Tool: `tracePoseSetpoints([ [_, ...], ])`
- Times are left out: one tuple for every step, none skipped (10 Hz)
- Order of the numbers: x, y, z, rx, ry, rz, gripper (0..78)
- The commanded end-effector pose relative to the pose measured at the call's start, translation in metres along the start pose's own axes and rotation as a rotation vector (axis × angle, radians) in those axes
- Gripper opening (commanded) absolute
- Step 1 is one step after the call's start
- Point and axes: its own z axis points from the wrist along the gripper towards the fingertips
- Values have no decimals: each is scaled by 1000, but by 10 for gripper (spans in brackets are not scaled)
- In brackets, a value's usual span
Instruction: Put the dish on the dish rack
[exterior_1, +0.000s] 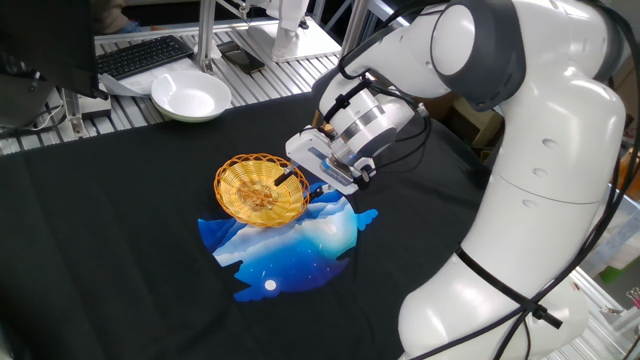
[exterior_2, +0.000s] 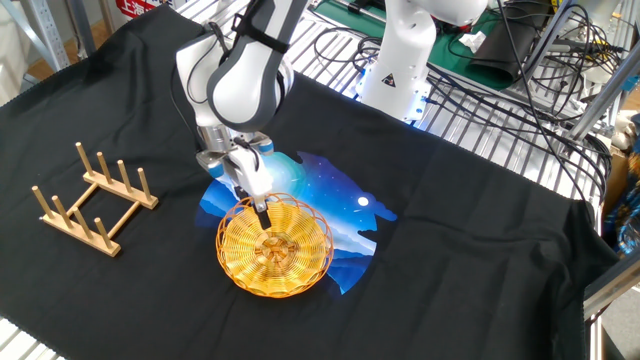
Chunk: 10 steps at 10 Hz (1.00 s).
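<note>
The dish (exterior_1: 258, 190), a round golden wicker basket-plate, lies on a blue and white patch on the black cloth; it also shows in the other fixed view (exterior_2: 275, 247). My gripper (exterior_1: 302, 184) is at the dish's rim on the arm's side, one finger inside and one outside, open around the rim. In the other fixed view the gripper (exterior_2: 262, 211) comes down on the dish's far rim. The dish rack (exterior_2: 93, 199), light-brown wood with upright pegs, stands on the cloth to the left of the dish, apart from it. It is out of the first fixed view.
A white bowl (exterior_1: 190, 97) sits at the far edge of the table, with a keyboard (exterior_1: 145, 55) behind it. The blue patch (exterior_2: 325, 195) spreads under and beside the dish. Cables and a second robot base (exterior_2: 405, 60) lie beyond the cloth.
</note>
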Motion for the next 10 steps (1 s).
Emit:
tracePoseSetpoints([
  [-1, 0, 0, -9, -5, -11, 775],
  [-1, 0, 0, -7, -7, -16, 775],
  [-1, 0, 1, -7, -9, -17, 775],
  [-2, -1, 1, -7, -11, -23, 775],
  [-2, -1, 1, -6, -12, -26, 775],
  [-2, -1, 1, -5, -12, -27, 775],
  [-2, -1, 1, -6, -11, -27, 775],
  [-2, -1, 1, -6, -10, -25, 775],
  [-2, -1, 1, -7, -10, -24, 775],
  [-2, -1, 1, -7, -10, -23, 775],
])
